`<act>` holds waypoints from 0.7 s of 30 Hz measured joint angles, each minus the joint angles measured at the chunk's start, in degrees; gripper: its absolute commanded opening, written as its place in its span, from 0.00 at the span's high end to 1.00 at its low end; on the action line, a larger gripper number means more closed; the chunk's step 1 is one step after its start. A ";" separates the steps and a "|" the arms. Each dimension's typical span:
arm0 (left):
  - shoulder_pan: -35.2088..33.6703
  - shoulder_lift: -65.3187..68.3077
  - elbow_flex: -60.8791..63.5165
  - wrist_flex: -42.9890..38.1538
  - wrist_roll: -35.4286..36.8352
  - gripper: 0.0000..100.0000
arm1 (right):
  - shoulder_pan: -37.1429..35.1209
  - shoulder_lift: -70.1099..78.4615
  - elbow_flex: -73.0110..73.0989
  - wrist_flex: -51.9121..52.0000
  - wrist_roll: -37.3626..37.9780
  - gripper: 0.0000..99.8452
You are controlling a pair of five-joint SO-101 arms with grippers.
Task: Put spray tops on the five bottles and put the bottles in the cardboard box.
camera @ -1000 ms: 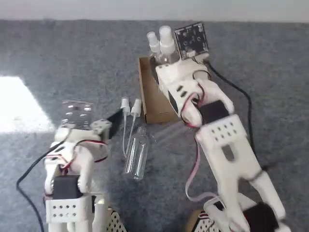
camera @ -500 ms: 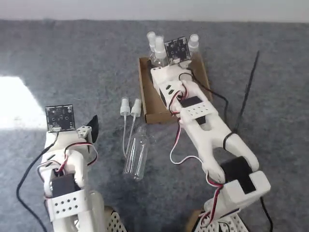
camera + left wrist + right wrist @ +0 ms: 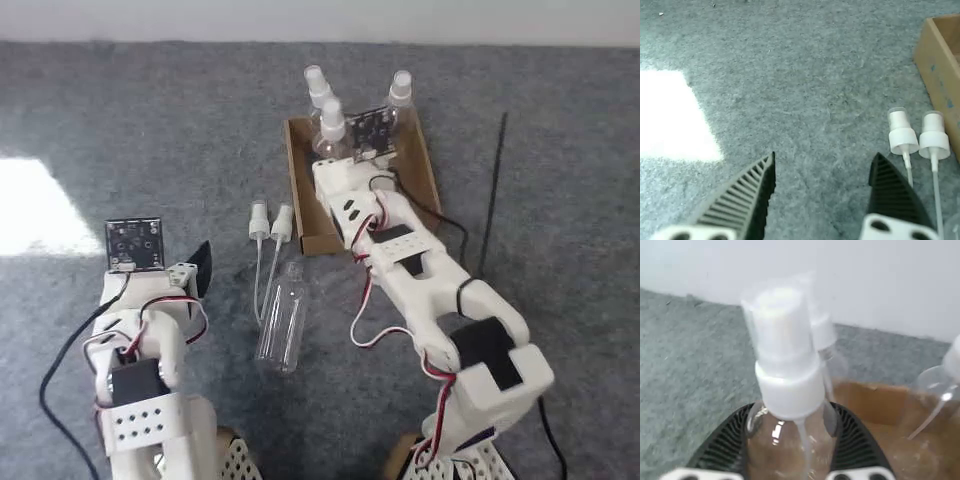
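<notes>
The cardboard box [image 3: 300, 205] stands at the back of the grey carpet. My right gripper [image 3: 790, 440] is shut on a clear bottle [image 3: 790, 385] with a white spray top, held upright inside the box [image 3: 865, 400]. Two more capped bottles [image 3: 316, 82] [image 3: 401, 88] stand at the box's far end. On the carpet beside the box lie two loose spray tops [image 3: 260, 216] [image 3: 283, 221] and an uncapped bottle [image 3: 282, 315] on its side. My left gripper [image 3: 822, 170] hovers open and empty, short of the spray tops [image 3: 902, 132] [image 3: 933, 135].
A bright patch of light [image 3: 30, 215] falls on the carpet at the left. A black cable [image 3: 492, 190] runs along the right of the box. A pale wall edges the carpet at the back.
My right arm has stretched out and lowered the held bottle into the box beside the others. My left arm has drawn back from the spray tops and turned a little.
</notes>
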 measured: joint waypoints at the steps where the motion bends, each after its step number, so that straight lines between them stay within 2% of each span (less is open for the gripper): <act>1: 0.00 0.00 0.00 0.00 0.00 0.72 | -0.44 1.14 0.09 -0.62 0.00 0.99; 15: 0.35 0.00 0.00 0.00 0.00 0.72 | -0.88 3.78 0.09 -4.13 1.14 0.99; 21: 0.35 0.00 0.00 0.00 0.00 0.72 | -0.88 3.78 0.09 -4.13 1.41 0.84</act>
